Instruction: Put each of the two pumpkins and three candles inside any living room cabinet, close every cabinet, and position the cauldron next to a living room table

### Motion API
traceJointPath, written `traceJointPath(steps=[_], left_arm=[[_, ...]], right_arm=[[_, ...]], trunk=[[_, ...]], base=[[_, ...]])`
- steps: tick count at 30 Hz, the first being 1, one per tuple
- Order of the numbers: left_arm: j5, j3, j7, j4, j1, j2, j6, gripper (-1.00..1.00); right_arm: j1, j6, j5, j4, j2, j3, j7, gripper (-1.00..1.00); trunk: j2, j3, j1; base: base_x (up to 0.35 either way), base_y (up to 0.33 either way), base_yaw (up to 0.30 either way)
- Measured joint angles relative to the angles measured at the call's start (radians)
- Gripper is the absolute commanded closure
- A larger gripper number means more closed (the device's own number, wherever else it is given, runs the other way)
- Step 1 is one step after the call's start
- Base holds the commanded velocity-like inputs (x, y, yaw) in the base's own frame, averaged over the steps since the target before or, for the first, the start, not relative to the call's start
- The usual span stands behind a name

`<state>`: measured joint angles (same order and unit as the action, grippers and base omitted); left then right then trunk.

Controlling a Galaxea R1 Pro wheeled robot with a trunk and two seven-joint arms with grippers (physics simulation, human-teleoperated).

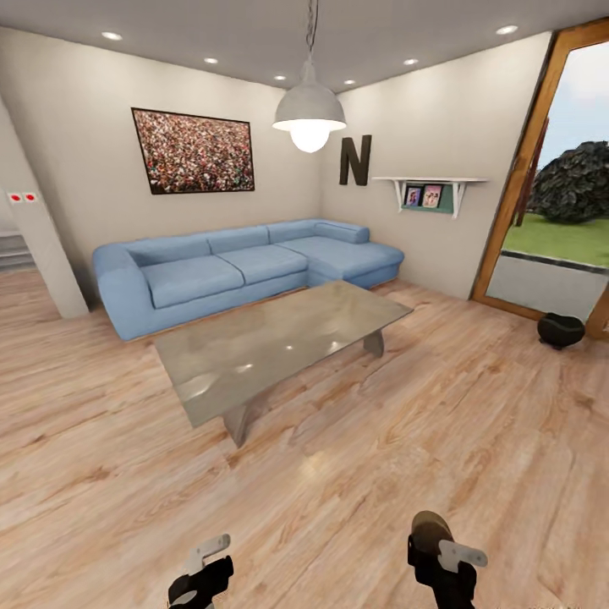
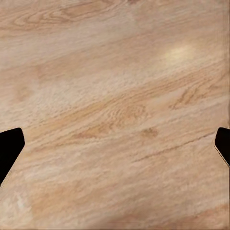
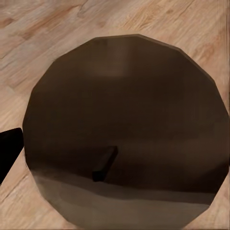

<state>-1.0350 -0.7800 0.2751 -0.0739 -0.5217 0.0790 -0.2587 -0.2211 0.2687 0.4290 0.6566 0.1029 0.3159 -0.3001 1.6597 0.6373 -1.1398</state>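
Note:
A stubby beige-brown candle (image 1: 429, 525) sits in my right gripper (image 1: 441, 554) at the bottom of the head view. In the right wrist view the candle (image 3: 124, 105) shows end-on, with its small dark wick; the gripper is shut on it. My left gripper (image 1: 203, 568) hangs open over bare wooden floor, its fingertips (image 2: 9, 146) wide apart with nothing between them. The low coffee table (image 1: 254, 355) with a glossy grey-beige top stands ahead at mid-room. The black cauldron (image 1: 561, 330) rests on the floor at the right, near the glass door. The pumpkins and the cabinet are out of view.
A blue corner sofa (image 1: 245, 266) lines the far walls behind the table. A pendant lamp (image 1: 309, 114) hangs above it. A glass door with a wooden frame (image 1: 516, 186) is at the right, and a wall shelf (image 1: 430, 190) is beside it. Open wooden floor lies between me and the table.

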Motion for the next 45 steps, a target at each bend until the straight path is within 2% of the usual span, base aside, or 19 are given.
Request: traceJointPath(steps=[30,34,40,45], left_arm=[[0.0,0.0,0.0,0.001,0.0,0.015,0.002,-1.0],[0.0,0.0,0.0,0.004,0.0,0.025,0.001,-1.0],[0.0,0.0,0.0,0.013,0.0,0.028,0.0,-1.0],[-0.001,0.0,0.0,0.013,0.001,0.028,0.0,-1.0]], right_arm=[[0.0,0.0,-0.002,-0.002,0.0,0.002,0.001,1.0],[0.0,0.0,-0.002,-0.003,0.0,0.003,0.001,1.0],[0.0,0.001,0.0,-0.039,0.0,0.005,0.002,1.0],[0.0,0.0,-0.002,-0.036,-0.001,0.006,0.001,1.0]], trunk=[[0.0,-0.014,0.0],[0.0,-0.016,0.0],[0.0,-0.019,0.0],[0.0,-0.021,0.0]], base=[[0.017,0.008,-0.295],[0.0,0.0,-0.295],[0.0,0.0,-0.295],[0.0,0.0,-0.12]])
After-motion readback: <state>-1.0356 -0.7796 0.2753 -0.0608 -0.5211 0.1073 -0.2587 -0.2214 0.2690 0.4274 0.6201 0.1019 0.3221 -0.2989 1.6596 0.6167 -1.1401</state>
